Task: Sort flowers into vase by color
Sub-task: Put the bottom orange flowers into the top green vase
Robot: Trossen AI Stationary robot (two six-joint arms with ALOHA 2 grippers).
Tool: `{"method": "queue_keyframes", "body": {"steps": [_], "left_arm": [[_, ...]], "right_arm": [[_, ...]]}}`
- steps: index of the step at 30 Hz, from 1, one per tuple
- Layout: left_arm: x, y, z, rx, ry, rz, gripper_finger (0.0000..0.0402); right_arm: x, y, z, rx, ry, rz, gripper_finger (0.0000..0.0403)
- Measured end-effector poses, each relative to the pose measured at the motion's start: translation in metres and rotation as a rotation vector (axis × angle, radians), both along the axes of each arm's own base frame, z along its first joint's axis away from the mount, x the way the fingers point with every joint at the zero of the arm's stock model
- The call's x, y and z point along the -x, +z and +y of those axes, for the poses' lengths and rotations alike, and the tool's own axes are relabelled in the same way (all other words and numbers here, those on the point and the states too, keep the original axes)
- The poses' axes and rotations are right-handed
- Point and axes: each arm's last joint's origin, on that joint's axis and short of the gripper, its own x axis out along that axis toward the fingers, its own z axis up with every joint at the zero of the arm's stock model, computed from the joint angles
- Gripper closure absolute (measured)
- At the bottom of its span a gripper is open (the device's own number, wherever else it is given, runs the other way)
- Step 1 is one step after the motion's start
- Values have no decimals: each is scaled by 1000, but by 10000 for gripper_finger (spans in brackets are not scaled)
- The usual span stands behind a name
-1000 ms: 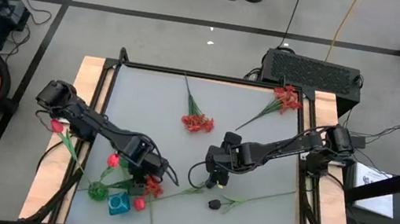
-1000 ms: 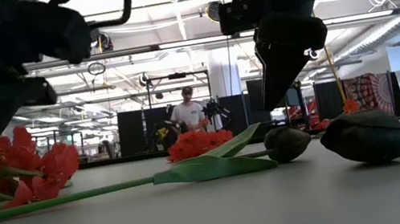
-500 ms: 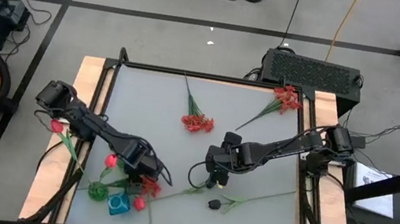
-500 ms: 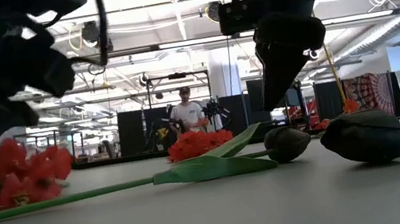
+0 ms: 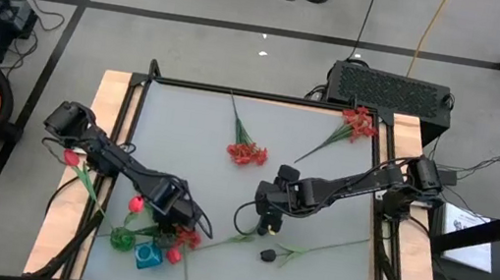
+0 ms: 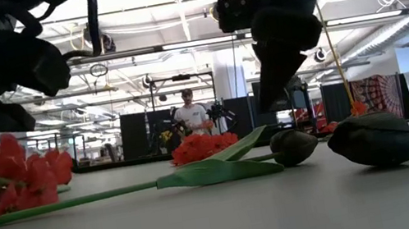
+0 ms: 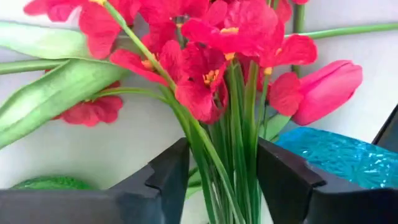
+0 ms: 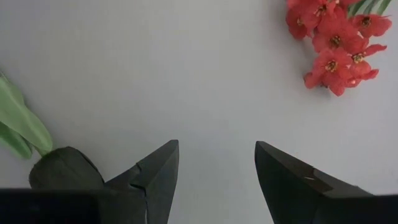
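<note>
Gripping a bunch of green stems between its two fingers, the left tool (image 7: 224,180) is seen at the near left of the tabletop (image 5: 323,186), with the frilly red blooms (image 7: 205,56) and a pink tulip bud (image 7: 326,87) just ahead of it and a blue vase (image 5: 146,257) close by. The right tool (image 8: 214,168) is held open over the middle, beside a black bud (image 8: 62,169). Two more red flowers (image 5: 246,151) lie farther back.

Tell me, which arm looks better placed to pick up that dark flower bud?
The right one, probably. Its right gripper hangs open just above the black bud, fingers empty. The left gripper is busy, its fingers around a red flower bunch.
</note>
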Motion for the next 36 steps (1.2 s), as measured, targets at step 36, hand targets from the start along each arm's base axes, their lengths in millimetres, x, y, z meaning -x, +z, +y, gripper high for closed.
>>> {"method": "queue_keyframes", "body": {"steps": [36], "left_arm": [[-22, 35, -10, 45, -36, -130, 367]], "right_arm": [[-15, 7, 4, -82, 10, -176, 200]]}}
